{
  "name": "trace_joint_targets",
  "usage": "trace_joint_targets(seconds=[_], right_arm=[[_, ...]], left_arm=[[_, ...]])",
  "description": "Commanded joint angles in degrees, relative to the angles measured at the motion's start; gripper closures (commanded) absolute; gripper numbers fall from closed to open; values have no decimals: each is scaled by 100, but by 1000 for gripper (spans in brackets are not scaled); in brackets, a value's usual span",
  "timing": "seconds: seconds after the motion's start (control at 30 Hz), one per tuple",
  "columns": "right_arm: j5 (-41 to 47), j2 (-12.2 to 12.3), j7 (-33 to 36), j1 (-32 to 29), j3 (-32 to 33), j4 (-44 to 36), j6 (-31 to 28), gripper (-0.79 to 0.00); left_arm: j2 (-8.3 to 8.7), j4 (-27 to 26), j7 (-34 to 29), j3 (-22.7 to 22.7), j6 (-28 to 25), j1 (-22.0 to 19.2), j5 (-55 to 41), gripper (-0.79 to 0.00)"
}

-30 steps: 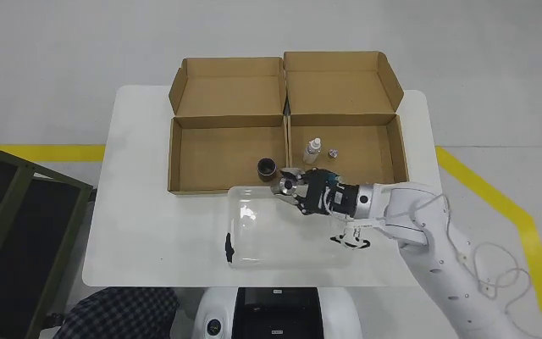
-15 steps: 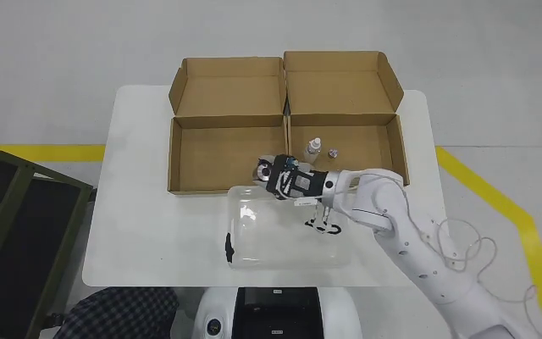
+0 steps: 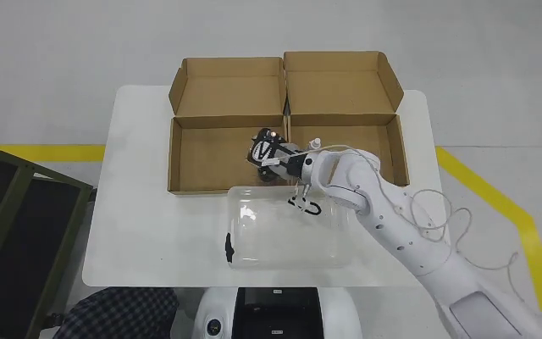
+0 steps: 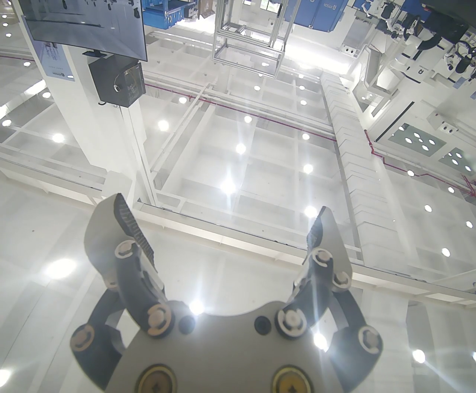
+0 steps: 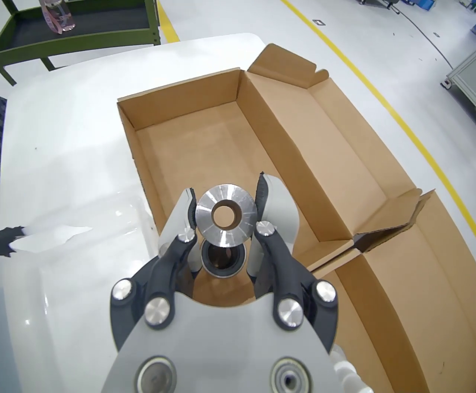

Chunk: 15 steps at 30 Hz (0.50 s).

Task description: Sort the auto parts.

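Observation:
My right gripper [image 5: 226,189] is shut on a silver metal ring [image 5: 225,216] with a round hole. It hangs over the near right corner of the left cardboard box [image 5: 193,149], just above a black ring [image 5: 223,256] lying on the box floor. From above, the same gripper [image 3: 259,153] sits at that corner of the left box [image 3: 212,157]. The right box [image 3: 364,144] holds a small white bottle [image 3: 314,146] and a tiny part [image 3: 333,152]. Pointing up at the ceiling, my left gripper [image 4: 221,208] stands open with nothing between its fingers.
A clear plastic tray [image 3: 279,237] lies on the white table in front of the boxes, with a small black piece [image 3: 229,247] at its left edge. Both box lids [image 3: 229,85] stand open at the back. A green cart [image 5: 74,22] stands beyond the table.
My right arm has swung from above the clear tray back and to the left, carrying the silver ring over the left box's near right corner.

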Motion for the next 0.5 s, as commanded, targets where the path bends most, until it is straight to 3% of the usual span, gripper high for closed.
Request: trace_joint_targets(seconds=[0.0, 0.47], right_arm=[[1, -59, 27, 115, -71, 191, 117, 0], [-26, -312, 358, 485, -231, 1044, 514, 0]], left_arm=[[0, 0, 0, 0, 0, 0, 0, -785], [0, 0, 0, 0, 0, 0, 0, -785]])
